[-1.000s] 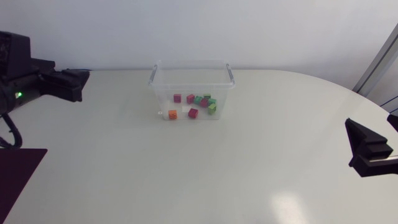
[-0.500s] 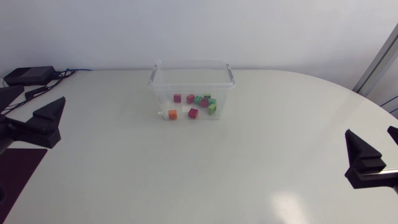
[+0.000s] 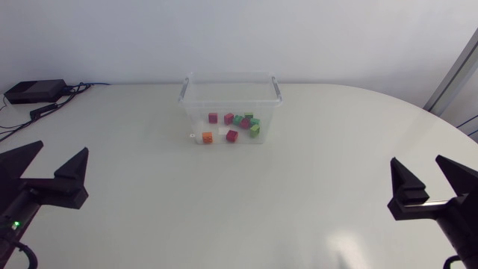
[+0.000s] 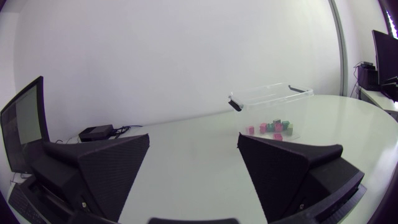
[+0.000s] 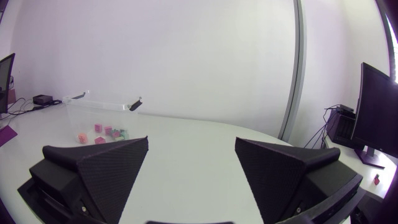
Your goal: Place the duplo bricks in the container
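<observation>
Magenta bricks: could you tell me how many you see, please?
4 magenta bricks, all in the container: three in a back row, the rightmost among green bricks, one in front near the orange brick. Others may be hidden.

Up on the head view, the left arm runs off the near-left corner and the right arm off the near-right one, so only their grippers show and the links behind are lost. The duplo bricks in the container are too small to count surely, and whether the orange brick touches the near wall, no telling. From both wrists they're mere coloured specks, with each wrist's own jaws cut off at the base.
</observation>
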Tool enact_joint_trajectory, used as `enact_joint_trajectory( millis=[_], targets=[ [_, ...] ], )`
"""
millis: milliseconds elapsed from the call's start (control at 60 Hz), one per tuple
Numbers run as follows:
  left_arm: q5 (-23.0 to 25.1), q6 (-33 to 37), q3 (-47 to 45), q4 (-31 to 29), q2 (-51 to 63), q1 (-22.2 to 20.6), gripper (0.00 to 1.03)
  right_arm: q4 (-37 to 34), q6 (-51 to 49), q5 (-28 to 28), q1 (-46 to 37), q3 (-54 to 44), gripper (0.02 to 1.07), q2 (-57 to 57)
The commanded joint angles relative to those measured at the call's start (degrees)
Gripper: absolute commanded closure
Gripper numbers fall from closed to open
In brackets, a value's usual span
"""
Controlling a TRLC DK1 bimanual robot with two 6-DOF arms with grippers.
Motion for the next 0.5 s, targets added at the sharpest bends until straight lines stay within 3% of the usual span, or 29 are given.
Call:
enact_joint_trajectory(
  millis=[0, 333, 483],
  targets=[
    [0.61, -3.3, -3.51, 1.53, -2.42, 0.56, 0.04, 2.41, 1.72, -1.41, -1.38, -2.91, 0.06, -0.19],
    [1.47, -10.35, -13.55, 4.9, -11.28, 1.36, 0.04, 11.74, 4.29, -7.55, -6.2, -10.54, 0.06, -0.1],
    [1.48, -10.37, -13.58, 4.91, -11.31, 1.37, 0.04, 11.77, 4.29, -7.57, -6.22, -10.57, 0.06, -0.1]
  ],
)
